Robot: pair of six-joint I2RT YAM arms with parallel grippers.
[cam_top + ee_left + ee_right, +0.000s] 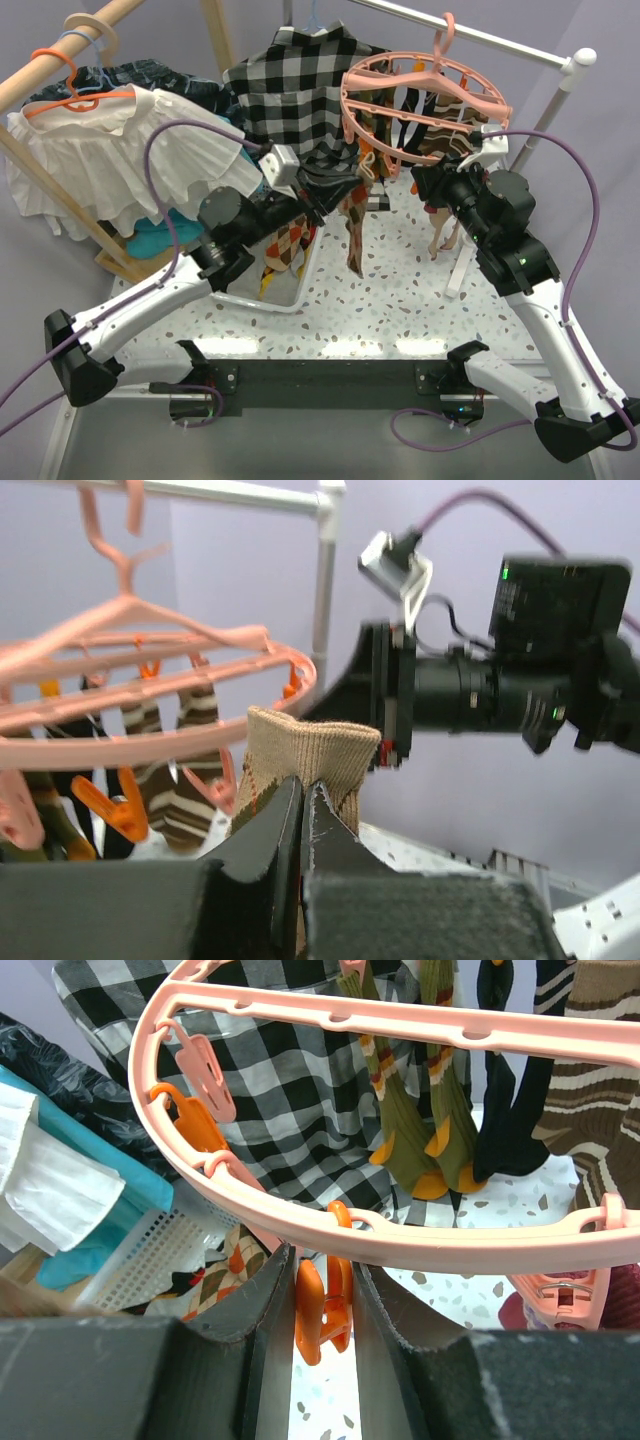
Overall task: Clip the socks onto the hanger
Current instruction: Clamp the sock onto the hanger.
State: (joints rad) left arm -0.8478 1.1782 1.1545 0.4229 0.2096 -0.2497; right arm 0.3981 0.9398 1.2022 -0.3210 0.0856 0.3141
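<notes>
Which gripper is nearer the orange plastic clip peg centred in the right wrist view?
Right. The right gripper pinches the orange plastic clip peg under the salmon-pink plastic drying ring. The left gripper is beside the ring, shut on a tan argyle sock.

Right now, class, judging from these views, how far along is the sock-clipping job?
Done: striped socks and olive socks hang clipped on the hanger. In hand: the left claw pinches a tan argyle sock while the right claw squeezes an orange peg. Left: clipping it, plus more socks in the basket.
</notes>
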